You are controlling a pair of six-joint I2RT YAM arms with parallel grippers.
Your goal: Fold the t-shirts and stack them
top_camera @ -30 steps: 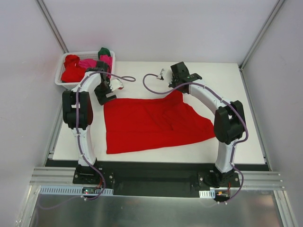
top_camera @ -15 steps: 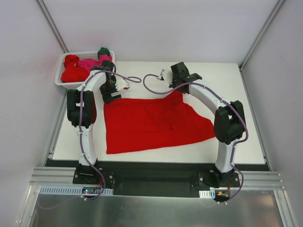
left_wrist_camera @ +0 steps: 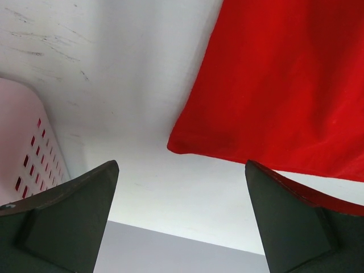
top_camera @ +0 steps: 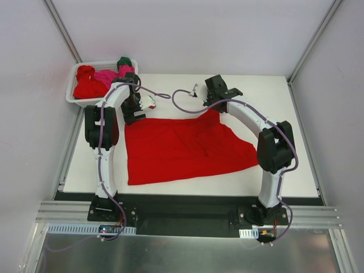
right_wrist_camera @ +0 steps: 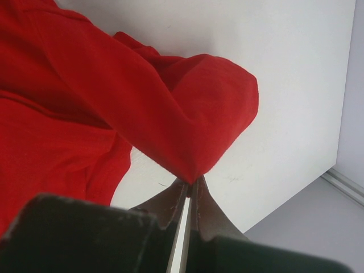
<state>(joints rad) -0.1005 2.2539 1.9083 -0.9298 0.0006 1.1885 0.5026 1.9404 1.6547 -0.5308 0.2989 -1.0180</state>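
A bright red t-shirt [top_camera: 182, 149] lies spread on the white table. My right gripper [top_camera: 212, 106] is shut on a fold of its far edge and holds it raised in a peak. The right wrist view shows the cloth [right_wrist_camera: 187, 108] pinched between the fingertips of that gripper [right_wrist_camera: 190, 181]. My left gripper [top_camera: 134, 115] is open and empty just beyond the shirt's far-left corner. In the left wrist view that gripper [left_wrist_camera: 181, 168] holds nothing, and the corner [left_wrist_camera: 187, 142] lies on the table ahead of it. More t-shirts, red [top_camera: 85, 84], magenta [top_camera: 111, 75] and dark green [top_camera: 125, 61], are heaped in the basket.
The white lattice basket [top_camera: 70, 95] stands at the far-left corner of the table, close to my left arm; its wall shows in the left wrist view [left_wrist_camera: 25, 142]. Grey walls and metal rails enclose the table. Bare table [top_camera: 278, 102] shows at the far right.
My left arm has swung its wrist farther from its base and a little right, settling at the shirt's far-left corner. The right arm and the shirt have not moved.
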